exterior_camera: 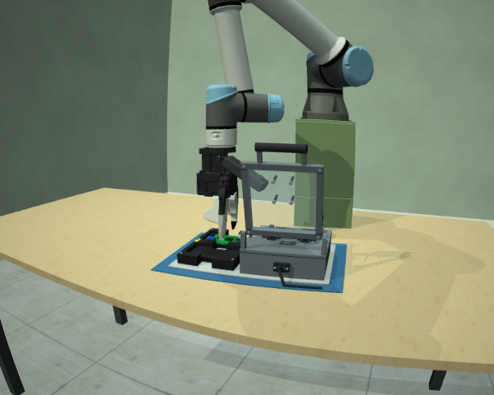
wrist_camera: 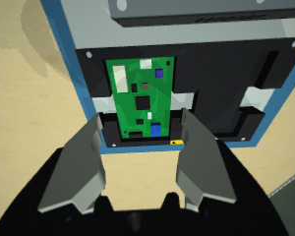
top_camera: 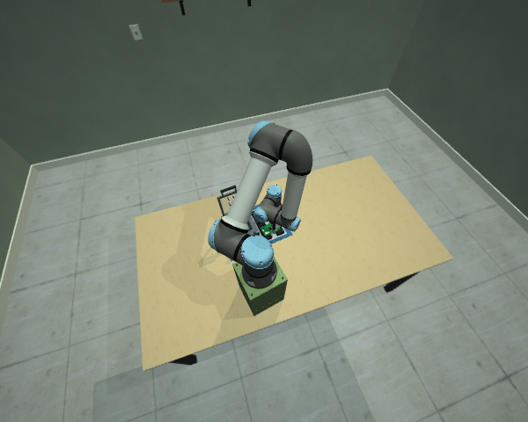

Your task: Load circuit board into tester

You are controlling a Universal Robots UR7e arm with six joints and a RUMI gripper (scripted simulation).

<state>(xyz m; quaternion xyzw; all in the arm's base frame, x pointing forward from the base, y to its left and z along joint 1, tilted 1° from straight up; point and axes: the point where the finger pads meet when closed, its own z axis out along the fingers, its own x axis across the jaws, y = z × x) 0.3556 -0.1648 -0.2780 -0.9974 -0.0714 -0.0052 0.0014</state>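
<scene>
The two-jaw black gripper (wrist_camera: 140,129), half open and holding nothing, hangs just above the green rectangular circuit board (wrist_camera: 142,95), which lies in the black moulded tray (wrist_camera: 221,88). Pickup is in hand; next, descend and close across the board's long edges. The tray sits on a pale wooden table (exterior_camera: 90,238), beside the grey tester (exterior_camera: 283,255) with its lid raised, in a green-walled room.

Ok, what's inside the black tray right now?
The green circuit board lies flat in the black tray, component side up, between the open gripper fingers. The tray's other recess shows nothing. Whatever is beneath the board is hidden.

Matt wooden table (exterior_camera: 111,238), glossy green circuit board (wrist_camera: 143,93)
</scene>
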